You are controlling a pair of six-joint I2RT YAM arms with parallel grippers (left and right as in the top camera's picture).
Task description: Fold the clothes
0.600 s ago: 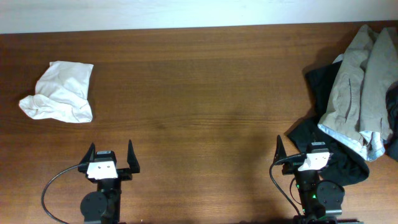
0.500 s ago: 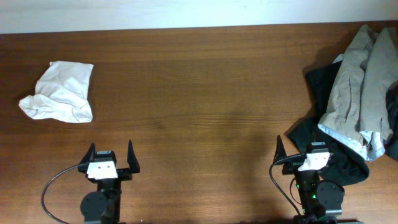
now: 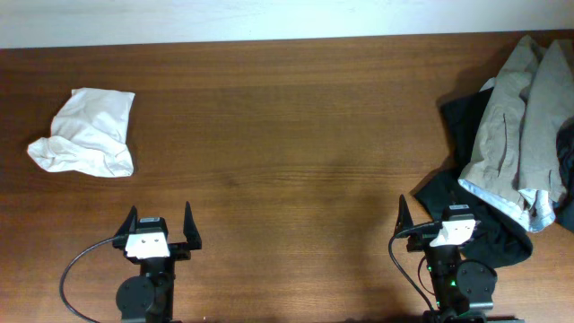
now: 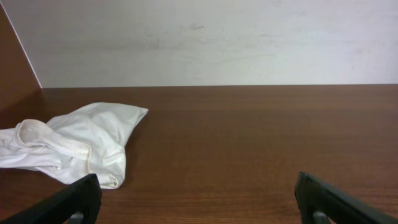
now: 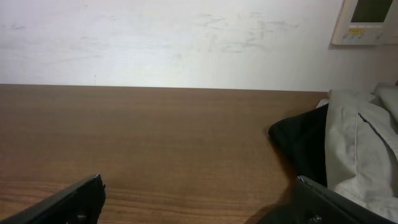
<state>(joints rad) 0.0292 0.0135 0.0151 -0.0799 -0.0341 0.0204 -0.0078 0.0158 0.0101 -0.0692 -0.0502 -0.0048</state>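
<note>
White garment (image 3: 85, 133) unmoved, grey pile (image 3: 516, 126) unmoved

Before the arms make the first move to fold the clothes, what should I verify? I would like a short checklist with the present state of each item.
1. Left gripper open and empty: ok, jaws wide apart.
2. Right gripper open and empty: ok.
3. White crumpled cloth lies alone, free to grasp: ok.
4. Grey garment separated from black garment: not ok, the grey one lies on top of the black one.
5. Whole pile in view: cannot tell, it runs past the right edge of the overhead view.
6. Bare wooden table in the middle for folding: ok.
</note>
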